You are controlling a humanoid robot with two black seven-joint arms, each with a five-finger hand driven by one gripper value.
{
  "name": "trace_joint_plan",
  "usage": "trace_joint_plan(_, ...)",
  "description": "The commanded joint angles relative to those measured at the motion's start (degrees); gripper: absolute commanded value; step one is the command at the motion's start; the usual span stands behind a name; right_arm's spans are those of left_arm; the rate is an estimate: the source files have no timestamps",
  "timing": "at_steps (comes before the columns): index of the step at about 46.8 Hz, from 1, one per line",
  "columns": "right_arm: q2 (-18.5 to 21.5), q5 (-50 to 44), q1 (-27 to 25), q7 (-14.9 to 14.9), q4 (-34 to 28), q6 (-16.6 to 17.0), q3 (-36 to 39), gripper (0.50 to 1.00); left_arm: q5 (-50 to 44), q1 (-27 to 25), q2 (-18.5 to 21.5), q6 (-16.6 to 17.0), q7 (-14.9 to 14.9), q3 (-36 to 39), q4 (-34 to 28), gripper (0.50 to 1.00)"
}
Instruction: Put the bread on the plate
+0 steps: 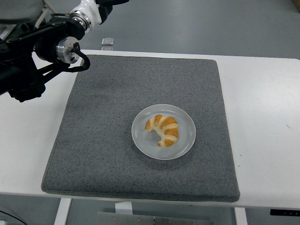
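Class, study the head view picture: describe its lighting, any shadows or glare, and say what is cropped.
Head view: soft, even light; only a faint shadow rings the plate on the grey mat; no strong glare on the white table; the croissant is sharp; the left arm is cropped at the top-left edge, its hand partly out of frame.

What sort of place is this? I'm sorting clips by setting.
Probably a robotics lab or test room: a white table with a grey mat, a staged croissant on a plate, a bare grey floor, and an office chair base.
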Motion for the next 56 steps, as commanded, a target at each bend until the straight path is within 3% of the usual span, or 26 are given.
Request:
trace_joint_plan(1, 0.0, 0.0, 0.0, 0.0, 0.0, 0.0, -0.02, 0.93, -2.78, 0.18, 1.49, 0.01, 1.84, -0.05, 0.54, 0.992)
trace_joint_plan(14, 0.0, 0.0, 0.0, 0.0, 0.0, 0.0, -0.02, 0.93, -6.74, 5.28, 4.31, -1.75, 3.69, -2.59, 0.46, 0.994)
trace_joint_plan(24, 0.0, 0.0, 0.0, 0.0, 0.0, 0.0, 0.07, 0.932, -6.83, 8.71, 4.66, -8.16, 4.13, -3.47, 2.38, 0.994)
trace_joint_plan(33, 0.0, 0.0, 0.0, 0.0, 0.0, 0.0, -0.02, 0.932, -6.83, 10.2, 4.49, -13.35, 2.99, -4.79, 8.89, 0.996)
trace_joint_plan(39, 0.0, 0.0, 0.0, 0.0, 0.0, 0.0, -0.02, 0.932, -6.48, 11.87, 4.31, -14.93, 2.81, -7.51, 11.26, 0.999)
trace_joint_plan(48, 0.0, 0.0, 0.0, 0.0, 0.0, 0.0, -0.02, 0.93, -5.95, 13.54, 4.22, -18.36, 2.72, -8.92, 12.23, 0.999)
trace_joint_plan(56, 0.0, 0.0, 0.0, 0.0, 0.0, 0.0, -0.02, 0.932, -6.04, 15.74, 4.05, -19.68, 0.61, -10.24, 12.23, 0.999)
